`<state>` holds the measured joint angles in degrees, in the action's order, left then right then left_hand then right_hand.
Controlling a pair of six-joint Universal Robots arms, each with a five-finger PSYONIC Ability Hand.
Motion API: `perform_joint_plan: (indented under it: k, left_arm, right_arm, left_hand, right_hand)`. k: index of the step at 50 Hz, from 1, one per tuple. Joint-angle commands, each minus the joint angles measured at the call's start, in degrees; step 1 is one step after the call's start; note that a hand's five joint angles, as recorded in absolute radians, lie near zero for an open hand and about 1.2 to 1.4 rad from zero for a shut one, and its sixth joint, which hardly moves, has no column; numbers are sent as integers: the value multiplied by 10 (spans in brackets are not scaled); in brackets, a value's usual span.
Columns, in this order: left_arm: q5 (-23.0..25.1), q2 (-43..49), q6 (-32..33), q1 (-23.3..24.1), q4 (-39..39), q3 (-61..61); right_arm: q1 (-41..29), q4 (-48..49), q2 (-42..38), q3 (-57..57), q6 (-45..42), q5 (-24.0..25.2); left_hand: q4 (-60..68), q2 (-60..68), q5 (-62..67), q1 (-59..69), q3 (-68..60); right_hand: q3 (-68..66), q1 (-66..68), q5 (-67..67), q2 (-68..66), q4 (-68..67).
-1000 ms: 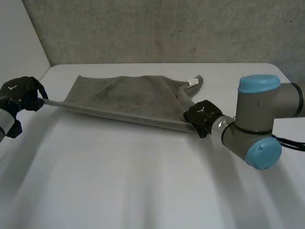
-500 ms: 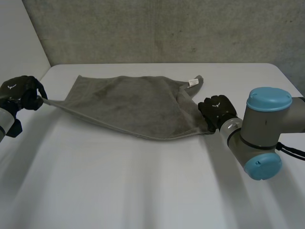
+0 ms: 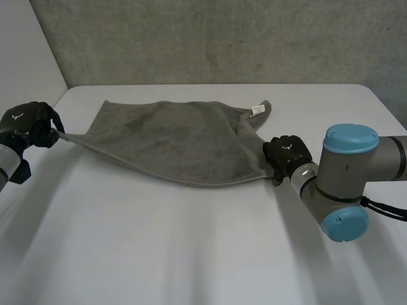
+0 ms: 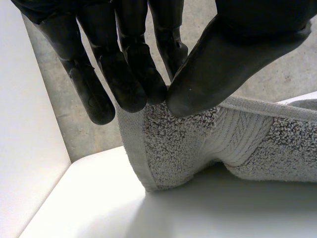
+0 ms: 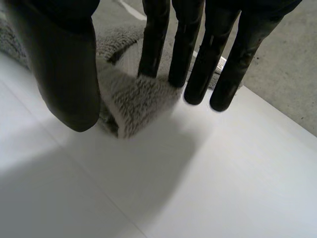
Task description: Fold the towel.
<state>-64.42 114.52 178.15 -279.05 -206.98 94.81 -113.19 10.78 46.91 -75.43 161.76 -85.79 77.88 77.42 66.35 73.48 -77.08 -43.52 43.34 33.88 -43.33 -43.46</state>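
Note:
A grey towel (image 3: 178,136) lies spread on the white table (image 3: 191,248), with a white label (image 3: 257,110) at its far right corner. My left hand (image 3: 28,124) holds the towel's left corner a little above the table. In the left wrist view the thumb (image 4: 223,64) and fingers (image 4: 129,79) pinch the towel's hem (image 4: 188,148). My right hand (image 3: 286,152) is at the towel's near right corner. In the right wrist view its fingers (image 5: 198,49) are straight and the thumb (image 5: 64,74) stands apart, and the towel corner (image 5: 133,104) lies loose on the table between them.
A grey wall (image 3: 222,38) runs behind the table's far edge, and a white wall (image 3: 25,44) stands at the left. The broad near half of the table is bare white surface. My right arm's elbow (image 3: 346,184) hangs over the table's right side.
My right hand has opened and let go of the towel's right corner. The near edge, pulled taut before, has sagged onto the table. The left hand keeps its pinch and has not moved.

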Motion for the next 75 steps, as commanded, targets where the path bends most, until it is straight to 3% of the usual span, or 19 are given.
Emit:
perform_joint_plan:
  k: [1,4,11,16,25,29,35,37,44,51,59,70,75]
  left_arm:
    - [0,-1,0,-1,-1,2]
    - [0,-2,-2,0,-1,1]
    - [1,-20,-28,-2,8,-3]
    - [4,-47,-50,-2,8,-4]
    - [10,-123,-62,-1,32,20]
    - [34,-168,-61,-4,56,48]
    - [74,-226,-60,-10,71,89]
    - [91,-269,-61,-29,74,113]
    - [126,-313,-62,-70,74,130]
    - [138,-265,-56,-64,67,115]
    - [129,-122,-56,-6,72,18]
    - [62,56,-55,51,86,-156]
    - [47,119,-55,67,98,-221]
  right_arm:
    - [1,21,-9,5,58,0]
    - [1,23,-10,12,79,0]
    - [11,14,-1,41,88,-1]
    - [44,-6,61,48,68,4]
    - [75,-145,172,72,-167,30]
    - [75,-200,201,58,-258,33]
    - [75,-226,264,14,-308,37]
    - [75,-225,330,-21,-319,57]
    - [110,-229,383,-44,-323,113]
    - [139,-226,339,-46,-355,144]
    - [128,-225,177,25,-452,121]
    - [112,-196,71,99,-447,84]
    - [107,-126,28,113,-416,82]
  left_hand:
    - [21,26,36,65,-29]
    - [21,26,36,65,-29]
    - [21,26,36,65,-29]
    - [21,26,36,65,-29]
    - [21,26,36,65,-29]
    - [21,26,36,65,-29]
    - [21,26,36,65,-29]
    - [21,26,36,65,-29]
    - [21,26,36,65,-29]
    - [21,26,36,65,-29]
    - [21,26,36,65,-29]
    - [21,26,36,65,-29]
    - [21,26,36,65,-29]
  right_hand:
    - [-192,194,189,-194,-193]
    - [-364,366,360,-366,-365]
    - [-365,367,361,-367,-365]
    - [-365,367,361,-367,-365]
    - [-365,367,361,-367,-365]
    - [-365,367,361,-367,-365]
    - [-365,367,361,-367,-365]
    - [-365,367,361,-367,-365]
    - [-365,367,361,-367,-365]
    - [-365,367,361,-367,-365]
    - [-365,367,361,-367,-365]
    - [-365,367,361,-367,-365]
    - [-365,367,361,-367,-365]
